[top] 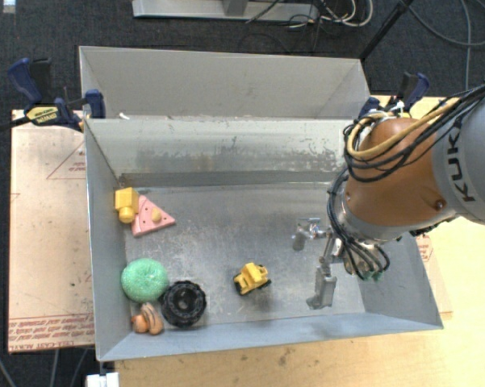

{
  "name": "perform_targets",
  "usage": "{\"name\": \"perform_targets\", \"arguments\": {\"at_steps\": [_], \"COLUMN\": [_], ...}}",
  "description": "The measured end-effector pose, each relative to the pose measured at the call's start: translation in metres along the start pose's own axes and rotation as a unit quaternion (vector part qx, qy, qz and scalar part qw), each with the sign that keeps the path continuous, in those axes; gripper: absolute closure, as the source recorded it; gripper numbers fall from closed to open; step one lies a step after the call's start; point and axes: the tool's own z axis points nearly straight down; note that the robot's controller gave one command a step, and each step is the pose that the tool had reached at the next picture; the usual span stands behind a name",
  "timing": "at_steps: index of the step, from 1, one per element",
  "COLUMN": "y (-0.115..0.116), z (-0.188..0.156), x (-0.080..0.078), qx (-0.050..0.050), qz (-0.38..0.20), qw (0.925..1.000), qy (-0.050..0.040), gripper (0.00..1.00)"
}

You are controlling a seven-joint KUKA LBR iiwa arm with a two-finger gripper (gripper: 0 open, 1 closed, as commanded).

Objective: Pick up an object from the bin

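My gripper hangs low over the right part of the bin floor. It is open, one metal finger farther back and the other nearer the front, with only bare floor between them. A small yellow toy vehicle lies just left of the gripper, apart from both fingers. Further left near the front wall sits a black ridged round piece.
At the front left a green fuzzy ball lies beside a small orange-and-tan figure. A pink wedge with dots and a yellow block rest by the left wall. The orange wrist cover and cables loom over the bin's right side.
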Motion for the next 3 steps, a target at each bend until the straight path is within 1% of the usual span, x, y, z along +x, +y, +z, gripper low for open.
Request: {"name": "perform_targets", "arguments": {"at_steps": [1,2,3], "y": [0.0,0.052,0.068], "z": [-0.004,0.04,0.053], "x": [-0.002,-0.022,-0.025], "qx": [0.0,0.001,0.0], "qz": [0.0,-0.02,-0.028], "qw": [1.0,0.9998,0.9996], "qy": [-0.0039,-0.0071,-0.0063], "gripper": [0.0,0.0,0.0]}}
